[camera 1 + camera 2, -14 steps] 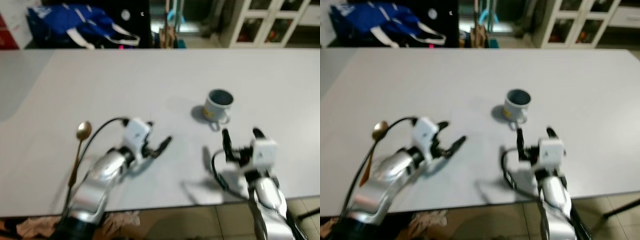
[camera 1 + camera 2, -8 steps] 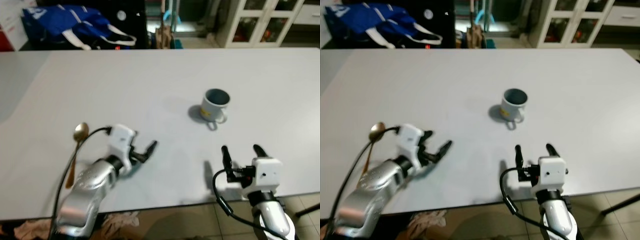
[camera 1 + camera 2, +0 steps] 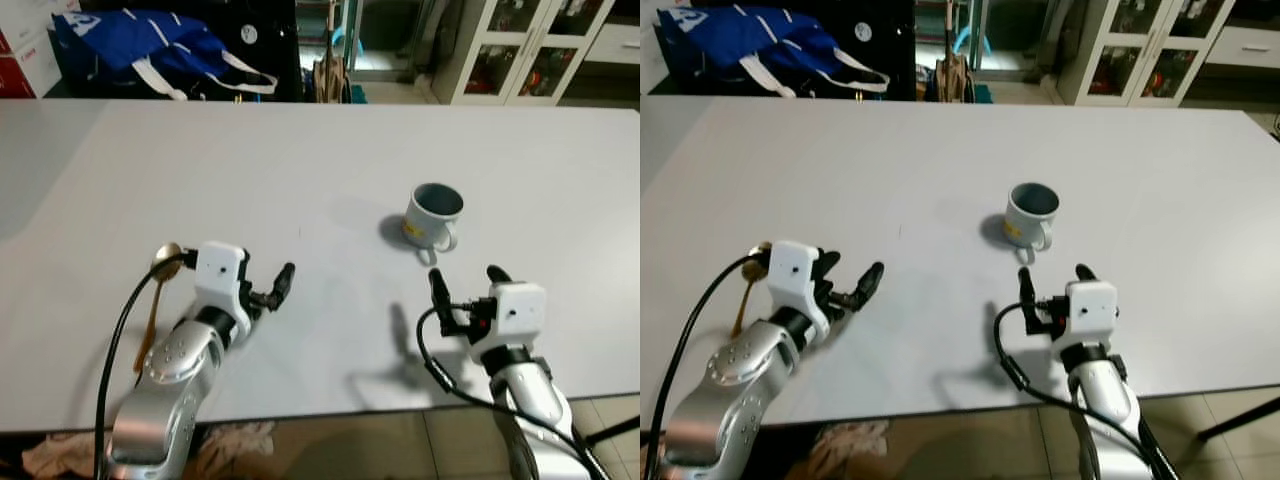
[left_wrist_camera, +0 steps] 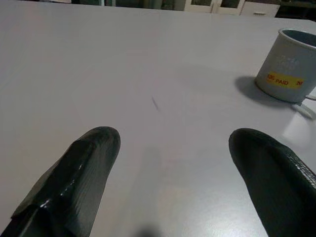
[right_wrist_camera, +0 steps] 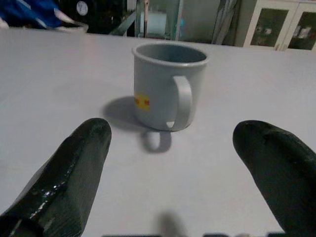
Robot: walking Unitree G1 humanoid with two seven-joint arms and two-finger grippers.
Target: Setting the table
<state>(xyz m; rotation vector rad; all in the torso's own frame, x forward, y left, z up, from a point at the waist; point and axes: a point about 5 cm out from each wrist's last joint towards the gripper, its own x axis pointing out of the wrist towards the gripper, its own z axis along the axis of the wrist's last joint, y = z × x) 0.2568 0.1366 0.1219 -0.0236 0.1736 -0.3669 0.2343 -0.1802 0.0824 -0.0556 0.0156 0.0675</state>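
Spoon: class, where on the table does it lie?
The spoon lies near the table's front edge on the robot's left, beside the left arm.

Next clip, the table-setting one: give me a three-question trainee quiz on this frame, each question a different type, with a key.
1. True or false: the right gripper is shut on the grey mug.
2. Multiple choice: the gold spoon lies (A) inside the mug, (B) on the white table beside the left arm, (C) in the left gripper.
3. Fill in: the mug's handle points toward the ___ gripper.

Key:
1. False; its fingers are spread, short of the mug, holding nothing.
2. B.
3. Right; the right wrist view faces the handle.
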